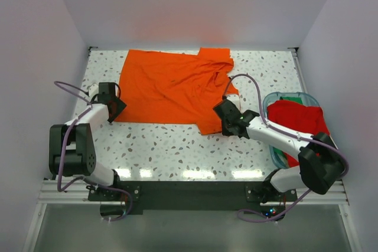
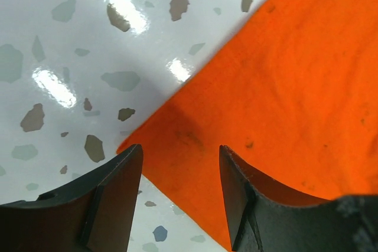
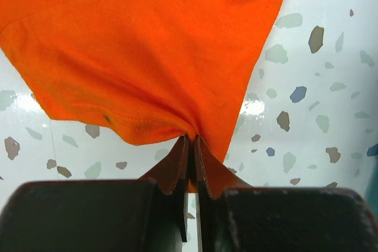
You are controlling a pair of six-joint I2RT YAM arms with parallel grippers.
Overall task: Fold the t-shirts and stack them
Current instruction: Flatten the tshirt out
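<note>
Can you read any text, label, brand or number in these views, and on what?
No readable text in any view.
The orange t-shirt: plain, faint dark specks only, no print or tag showing.
The red t-shirt in the bin: no lettering visible.
The table: speckled pattern only.

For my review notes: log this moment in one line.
left gripper open at orange t-shirt corner | right gripper shut on its near edge | red t-shirt in bin
</note>
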